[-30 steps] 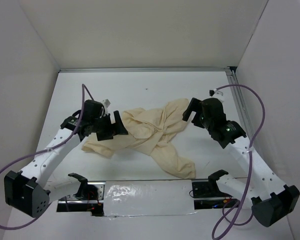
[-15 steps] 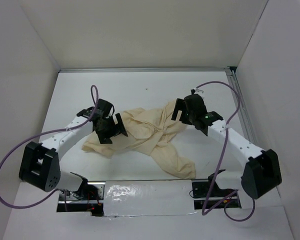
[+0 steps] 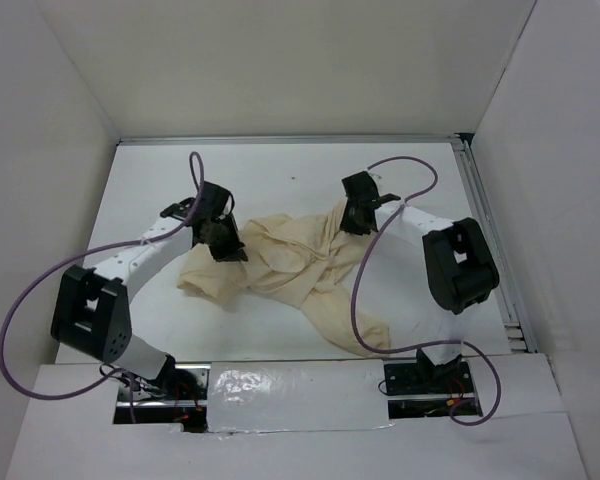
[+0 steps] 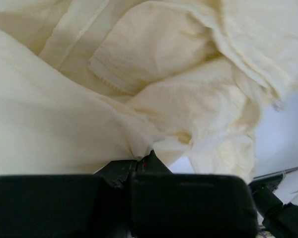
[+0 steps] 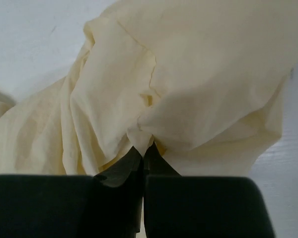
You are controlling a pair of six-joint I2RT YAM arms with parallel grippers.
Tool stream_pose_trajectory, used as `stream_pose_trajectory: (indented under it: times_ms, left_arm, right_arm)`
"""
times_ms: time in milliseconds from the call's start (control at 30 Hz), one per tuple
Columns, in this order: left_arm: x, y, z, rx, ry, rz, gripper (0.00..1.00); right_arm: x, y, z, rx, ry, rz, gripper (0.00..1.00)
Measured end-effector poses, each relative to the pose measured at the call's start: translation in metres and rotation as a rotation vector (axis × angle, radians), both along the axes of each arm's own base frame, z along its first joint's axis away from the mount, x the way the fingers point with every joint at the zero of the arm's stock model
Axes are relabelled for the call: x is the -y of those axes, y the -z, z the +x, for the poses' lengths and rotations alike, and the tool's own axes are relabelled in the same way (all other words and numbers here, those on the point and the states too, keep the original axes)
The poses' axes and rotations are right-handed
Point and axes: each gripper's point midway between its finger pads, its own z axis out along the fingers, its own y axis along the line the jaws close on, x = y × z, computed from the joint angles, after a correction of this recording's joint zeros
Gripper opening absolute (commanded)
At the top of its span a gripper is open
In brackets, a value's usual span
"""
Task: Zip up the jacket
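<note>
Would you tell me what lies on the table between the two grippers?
Top view: only the crumpled jacket lies between the left gripper and right gripper, each pinching its fabric.

White worktop (image 3: pixel 280 170) fills the floor of the box, matte and bright. One tiny dark speck (image 3: pixel 292 179) sits on it at twelve o'clock, close to the far edge. A metal rail (image 3: pixel 290 139) runs along that far edge, and a second rail (image 3: pixel 492 240) comes down the three o'clock side. Plain pale walls (image 3: pixel 280 70) stand at nine, twelve and three. At six o'clock a crinkled shiny strip (image 3: pixel 290 395) lies across the near edge, with exposed dark electronics (image 3: pixel 70 420) beside it at seven.
</note>
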Motion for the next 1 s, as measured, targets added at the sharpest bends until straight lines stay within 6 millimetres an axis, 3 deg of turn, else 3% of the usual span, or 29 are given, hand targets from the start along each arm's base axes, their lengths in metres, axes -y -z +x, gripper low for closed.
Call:
stream_pose_trajectory:
  times_ms: [67, 133, 233, 333, 433, 500, 567, 667, 700, 767, 833, 933, 1000]
  left_arm:
    - [-0.002, -0.027, 0.005, 0.091, 0.012, -0.023, 0.00]
    - [-0.005, -0.061, 0.013, 0.208, 0.021, -0.049, 0.00]
    - [-0.012, -0.130, 0.029, 0.440, 0.031, -0.090, 0.00]
    - [-0.020, -0.202, 0.045, 0.650, 0.044, -0.120, 0.00]
    - [-0.032, -0.284, 0.066, 0.842, 0.048, -0.127, 0.00]
    - [-0.038, -0.350, 0.082, 0.992, 0.062, -0.143, 0.00]
    - [-0.041, -0.406, 0.091, 1.126, 0.094, -0.168, 0.00]
    - [-0.040, -0.474, 0.088, 1.302, 0.192, -0.213, 0.00]
    - [-0.039, -0.488, 0.084, 1.343, 0.228, -0.227, 0.00]
    - [-0.038, -0.499, 0.075, 1.388, 0.296, -0.250, 0.00]
    - [-0.039, -0.494, 0.068, 1.387, 0.335, -0.262, 0.00]
    - [-0.040, -0.456, 0.062, 1.311, 0.359, -0.279, 0.00]
    - [-0.040, -0.424, 0.058, 1.248, 0.359, -0.284, 0.00]
  right_arm:
    - [0.004, -0.007, 0.008, 0.017, 0.018, 0.008, 0.00]
    - [0.009, -0.028, 0.015, 0.072, 0.035, 0.008, 0.00]
    - [0.020, -0.094, 0.024, 0.211, 0.070, 0.019, 0.00]
    - [0.032, -0.205, 0.034, 0.437, 0.085, 0.086, 0.00]
    - [0.055, -0.342, 0.041, 0.690, 0.111, 0.157, 0.00]
    - [0.070, -0.438, 0.030, 0.887, 0.110, 0.211, 0.00]
    - [0.076, -0.514, 0.005, 1.040, 0.067, 0.263, 0.00]
    - [0.075, -0.594, -0.029, 1.222, -0.039, 0.324, 0.00]
    - [0.076, -0.611, -0.038, 1.268, -0.069, 0.332, 0.00]
    - [0.076, -0.619, -0.046, 1.292, -0.109, 0.336, 0.00]
    - [0.075, -0.603, -0.044, 1.254, -0.140, 0.334, 0.00]
    - [0.073, -0.547, -0.027, 1.113, -0.157, 0.326, 0.00]
    - [0.072, -0.488, -0.017, 0.982, -0.152, 0.322, 0.00]
